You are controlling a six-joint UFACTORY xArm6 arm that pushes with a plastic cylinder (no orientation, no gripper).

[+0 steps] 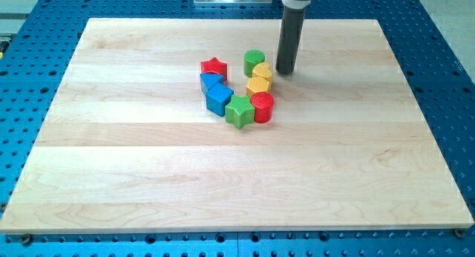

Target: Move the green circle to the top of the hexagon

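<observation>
The green circle stands on the wooden board, just above the middle. It touches a yellow block below it, and a second yellow block lies under that one; which of them is the hexagon I cannot tell. My tip rests on the board just to the right of the green circle and the upper yellow block, a small gap away. The rod rises from it to the view's top.
A red star, two blue blocks, a green star and a red cylinder form a curved cluster with the yellow blocks. A blue perforated table surrounds the board.
</observation>
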